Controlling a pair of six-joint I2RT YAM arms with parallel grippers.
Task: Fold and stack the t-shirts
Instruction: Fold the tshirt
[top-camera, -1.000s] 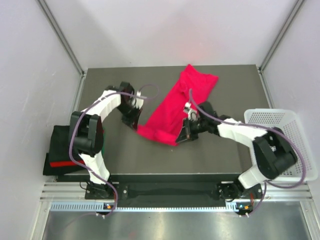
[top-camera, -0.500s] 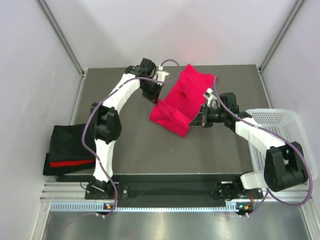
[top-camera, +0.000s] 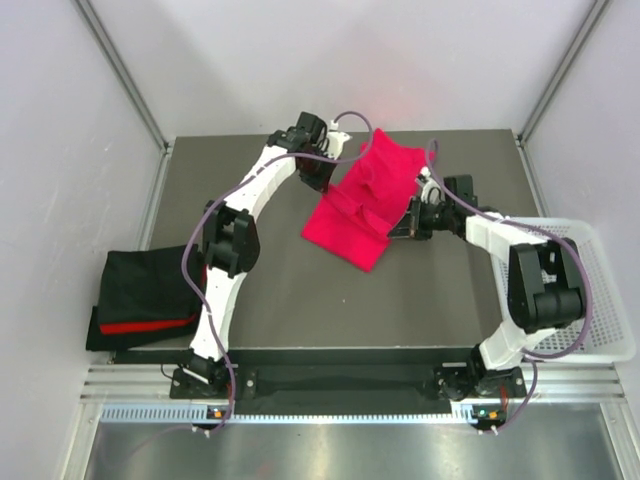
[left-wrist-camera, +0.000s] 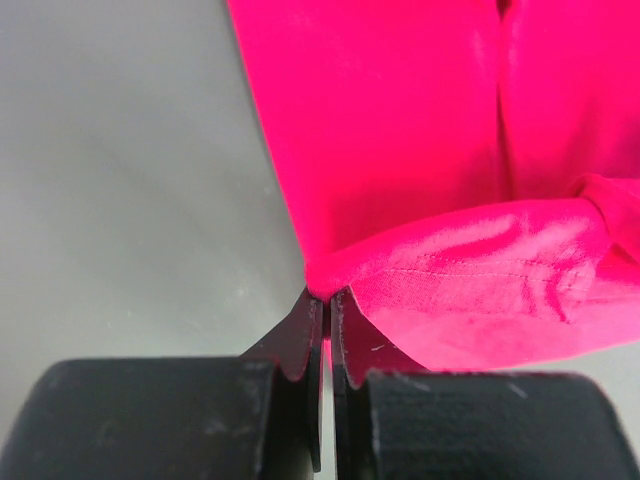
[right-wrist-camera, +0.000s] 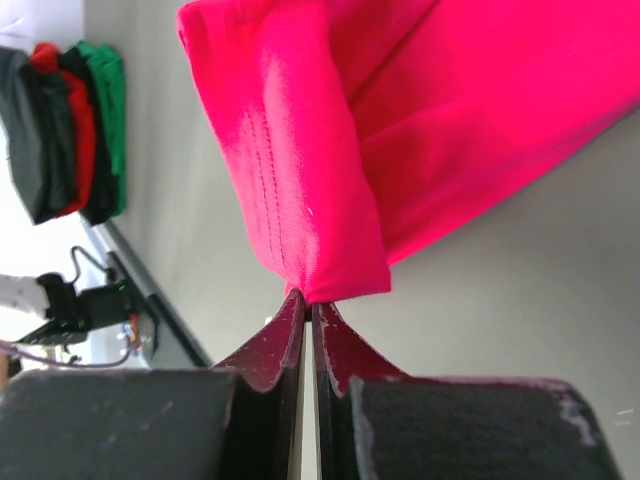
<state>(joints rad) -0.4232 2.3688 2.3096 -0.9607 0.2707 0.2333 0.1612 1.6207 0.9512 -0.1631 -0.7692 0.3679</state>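
A bright magenta-red t-shirt (top-camera: 365, 205) lies partly folded across the back middle of the dark table (top-camera: 300, 300). My left gripper (top-camera: 332, 178) is shut on its left edge, and the cloth (left-wrist-camera: 420, 180) bunches right at the closed tips (left-wrist-camera: 327, 297). At the shirt's right side my right gripper (top-camera: 405, 225) is shut on a folded corner (right-wrist-camera: 300, 180), which is pinched at the tips (right-wrist-camera: 306, 300). A pile of folded t-shirts, black with a red stripe (top-camera: 145, 300), rests on the table's near left corner. In the right wrist view that pile (right-wrist-camera: 70, 130) shows black, red and green layers.
A white mesh basket (top-camera: 580, 290) stands on the table's right side. Grey walls with metal rails enclose the back and both sides. The arm bases (top-camera: 340, 385) sit along the near rail.
Both grippers have carried the shirt's near edge away from me toward the back of the table, folding it over. The left arm has stretched far back and the right gripper has shifted right.
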